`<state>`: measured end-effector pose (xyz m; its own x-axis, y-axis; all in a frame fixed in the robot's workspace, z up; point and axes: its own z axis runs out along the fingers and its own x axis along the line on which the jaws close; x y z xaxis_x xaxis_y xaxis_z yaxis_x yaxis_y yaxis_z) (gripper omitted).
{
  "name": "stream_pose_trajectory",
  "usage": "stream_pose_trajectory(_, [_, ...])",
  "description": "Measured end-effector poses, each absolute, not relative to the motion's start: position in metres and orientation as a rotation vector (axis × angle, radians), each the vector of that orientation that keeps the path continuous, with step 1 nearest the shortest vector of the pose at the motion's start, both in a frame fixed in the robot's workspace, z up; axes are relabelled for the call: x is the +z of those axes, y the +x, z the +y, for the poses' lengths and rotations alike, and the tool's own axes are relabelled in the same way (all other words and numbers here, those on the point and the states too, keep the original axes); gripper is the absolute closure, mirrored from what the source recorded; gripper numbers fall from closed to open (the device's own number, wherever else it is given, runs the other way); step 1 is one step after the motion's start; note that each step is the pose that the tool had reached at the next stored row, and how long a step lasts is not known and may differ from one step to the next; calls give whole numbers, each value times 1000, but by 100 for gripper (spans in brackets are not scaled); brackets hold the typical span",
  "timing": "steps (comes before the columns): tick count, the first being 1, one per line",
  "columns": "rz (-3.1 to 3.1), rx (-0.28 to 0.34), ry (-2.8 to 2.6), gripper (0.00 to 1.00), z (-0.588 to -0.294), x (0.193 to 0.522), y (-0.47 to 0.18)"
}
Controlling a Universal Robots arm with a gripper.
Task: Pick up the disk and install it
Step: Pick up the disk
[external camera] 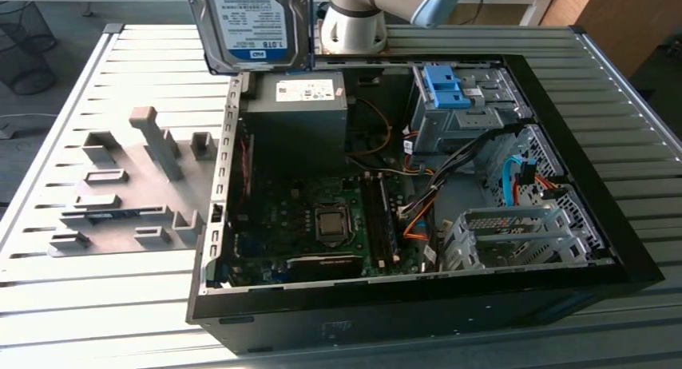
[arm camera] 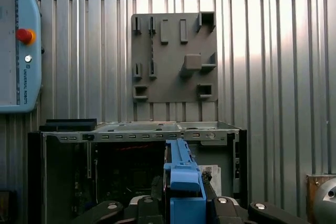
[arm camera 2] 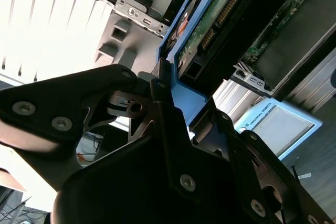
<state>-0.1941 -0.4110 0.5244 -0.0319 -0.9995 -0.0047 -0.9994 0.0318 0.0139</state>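
The disk (external camera: pixel 252 24) hangs upright above the back edge of the open computer case (external camera: pixel 596 225), at the top of the exterior view, its white-and-blue label facing the camera. In the second wrist view the disk (arm camera 2: pixel 212 17) shows its green circuit board and its blue carrier frame. My gripper (arm camera 2: pixel 160 85) is shut on that frame edge, with black fingers (arm camera 2: pixel 94 90) on either side. In the first wrist view the disk's blue frame (arm camera: pixel 182 174) stands edge-on between the gripper (arm camera: pixel 184 204) fingers, above the case (arm camera: pixel 136 127).
Inside the case are a dark grey power supply (external camera: pixel 299 105), the motherboard (external camera: pixel 319 217), cables and a drive bay with a bare blue bracket (external camera: pixel 448 85). A grey fixture board (external camera: pixel 128 185) lies beside the case on the slatted table. The arm's base (external camera: pixel 357 21) stands behind.
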Motion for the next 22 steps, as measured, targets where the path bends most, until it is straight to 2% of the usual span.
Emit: stream_pose_trajectory(22, [-2252, -21, 2181, 63, -414, 524, -181])
